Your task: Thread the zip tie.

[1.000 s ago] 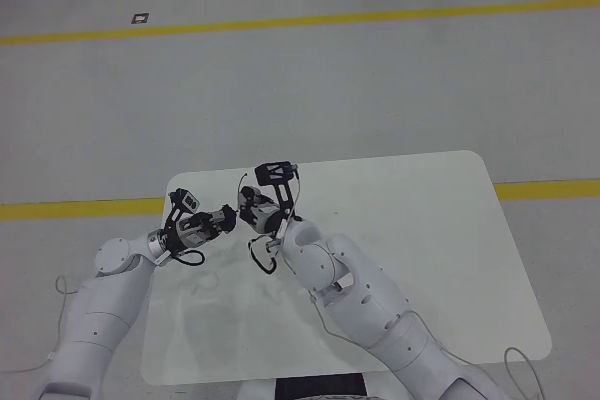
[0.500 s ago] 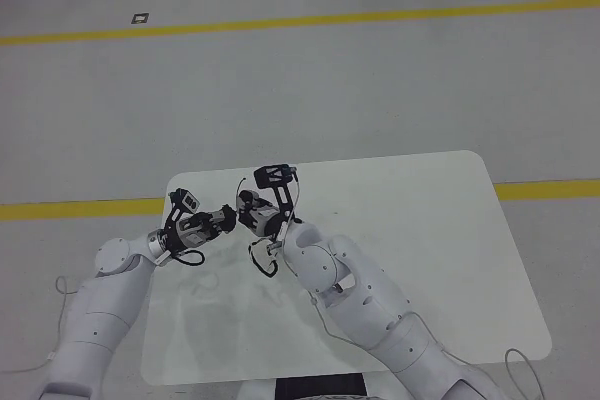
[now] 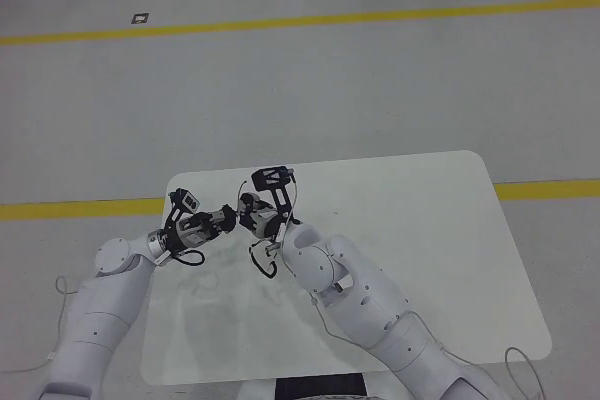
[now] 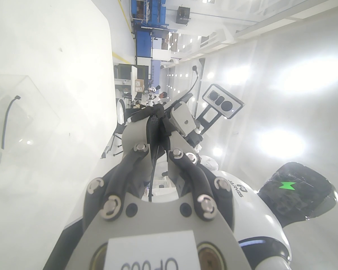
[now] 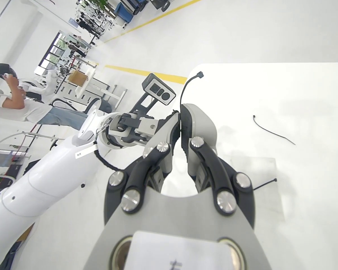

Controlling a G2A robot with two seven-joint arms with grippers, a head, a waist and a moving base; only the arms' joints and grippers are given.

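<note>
Right fingers (image 5: pixel 198 125) and left fingers (image 4: pixel 133 133) both pinched on zip tie (image 5: pixel 198 75), above table (image 3: pixel 420 230)

Left tool (image 4: pixel 157 119) pinches the zip tie (image 4: pixel 153 170).

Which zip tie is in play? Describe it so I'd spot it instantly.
On the white table, look near the far left corner. The zip tie curves out of the shut right gripper, square head at its free end. The loose ties lie flat on the table; this one is held.
</note>
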